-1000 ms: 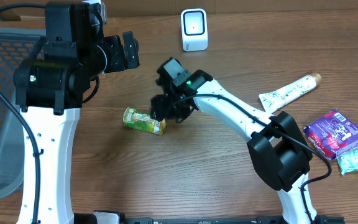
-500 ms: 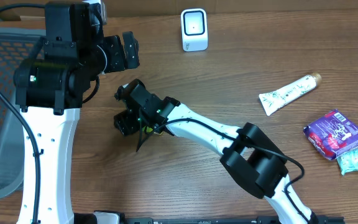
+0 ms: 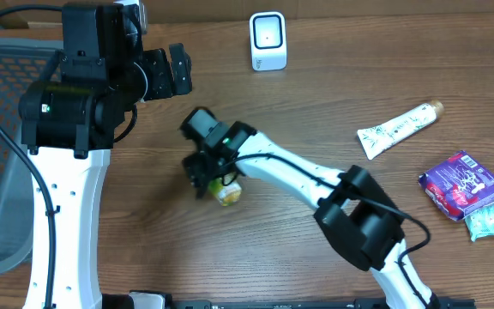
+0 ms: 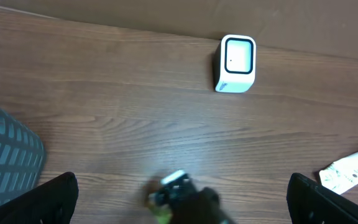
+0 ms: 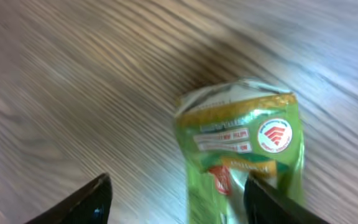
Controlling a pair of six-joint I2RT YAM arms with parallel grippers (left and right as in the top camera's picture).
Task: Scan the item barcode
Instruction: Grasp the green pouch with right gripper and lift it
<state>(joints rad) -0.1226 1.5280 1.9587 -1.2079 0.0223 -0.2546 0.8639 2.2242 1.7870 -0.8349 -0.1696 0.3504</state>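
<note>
**Green packet lies on the table under the parted right fingers**

The green packet (image 5: 244, 146) lies flat on the wooden table (image 3: 144, 240), left of centre and well in front of the white scanner (image 3: 268, 40). Its top seam is crinkled, with a yellow band below it. Under that band are a white panel of red lettering and a round red-and-white logo. The wrist view is too blurred to read any word or brand. I cannot make out a barcode on the side that shows.

The right gripper (image 5: 176, 198) hangs over the packet with its fingers apart and nothing clamped. One finger is clear of the packet, over bare wood; the other overlaps the packet's lower edge.

The left gripper (image 3: 168, 70) is raised at the rear left, fingers spread wide and empty.

On the right side lie a white tube (image 3: 399, 129) printed with green leaves, a purple packet (image 3: 460, 183) with pale lettering, and a mint-green packet (image 3: 488, 224) touching it. Their writing is too small to read.
</note>
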